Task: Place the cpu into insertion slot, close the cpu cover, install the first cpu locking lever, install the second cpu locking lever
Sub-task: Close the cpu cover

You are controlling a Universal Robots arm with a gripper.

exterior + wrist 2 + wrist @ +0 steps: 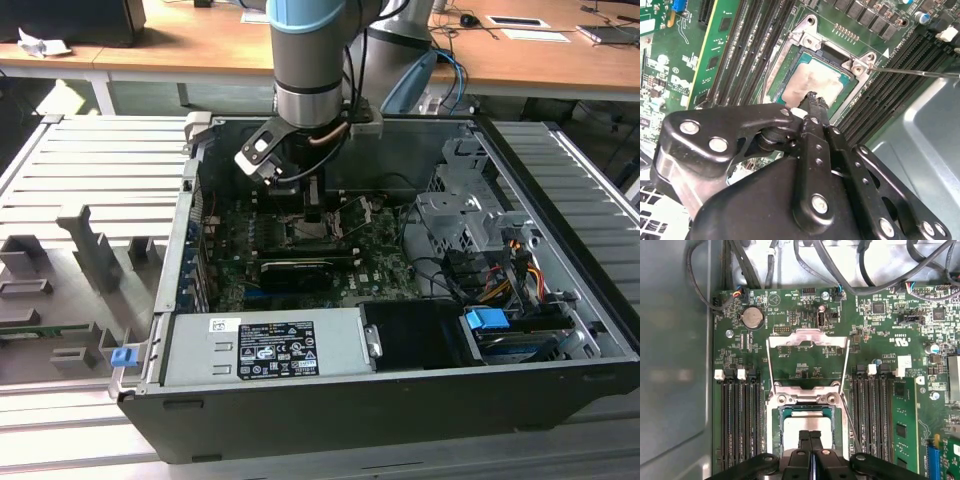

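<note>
The cpu [815, 80], a pale silver square with smeared residue, lies flat in the insertion slot [781, 65] on the green motherboard. In the first wrist view the cpu [792, 426] sits just under my fingertips. My gripper [813, 98] is shut, its two black fingers pressed together with nothing between them, tips at or just above the chip's near edge. The cpu cover [807, 340], a silvery frame with a window, stands swung open beyond the slot. A thin locking lever [912, 73] sticks out sideways, unlatched. From outside, the gripper [313, 215] reaches down into the open case.
Black memory slots [737, 420] flank the socket on both sides. A long black card [297, 268] lies in front of it. Cables [840, 270] cross the board's far edge. The power supply [265, 348], drive cage [470, 225] and case walls hem the arm in.
</note>
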